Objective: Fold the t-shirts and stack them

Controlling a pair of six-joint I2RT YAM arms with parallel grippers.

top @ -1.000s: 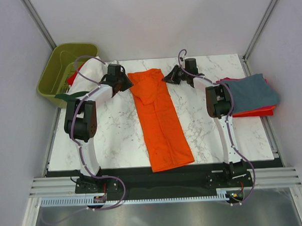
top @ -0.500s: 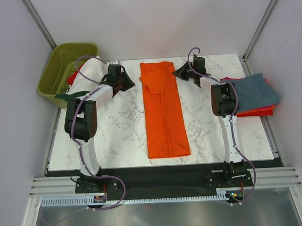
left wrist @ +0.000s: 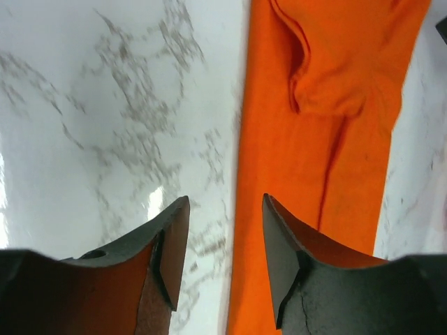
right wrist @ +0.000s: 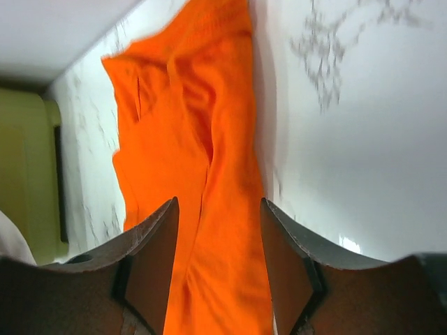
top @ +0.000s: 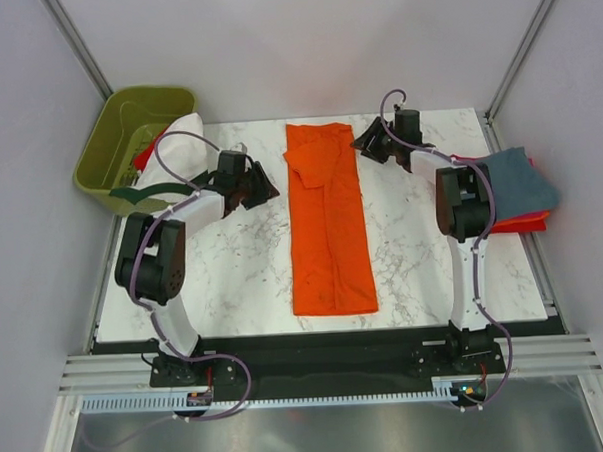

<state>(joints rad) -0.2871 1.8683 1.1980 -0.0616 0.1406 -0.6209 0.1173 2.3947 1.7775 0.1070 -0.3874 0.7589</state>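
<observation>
Change since a second ago: the orange shirt goes from a slanted strip pinched at its far corners to a straight strip running 12 to 6 o'clock down the middle of the table. Both arms have let go and backed off sideways.

- Left gripper: jaws about half apart, nothing between them. In the wrist view only marble and the shirt's left edge show through the gap. It sits at roughly 10 o'clock from the shirt's centre, near the cloth but not touching it.
- Right gripper: jaws likewise parted and empty, just beside the shirt's far right corner at about 1 o'clock.

Judgement: the lengthwise fold is finished and laid square. The end-to-end folds are still to do, then the move to the pile.

Materials and shapes:
- Orange shirt: soft matte knit, long narrow rectangle. The near end is flat. The far end has a doubled sleeve flap and a few raised creases, so it is likely to slump if lifted by one corner.
- Table: glossy white marble pattern with grey veins, smooth and flat.
- Folded pile at 3 o'clock, overhanging the table edge: blue-grey on top, red and magenta edges showing beneath.
- Bin at 10 o'clock: rigid olive plastic with rounded corners. A white shirt with dark green trim spills over its rim.
</observation>
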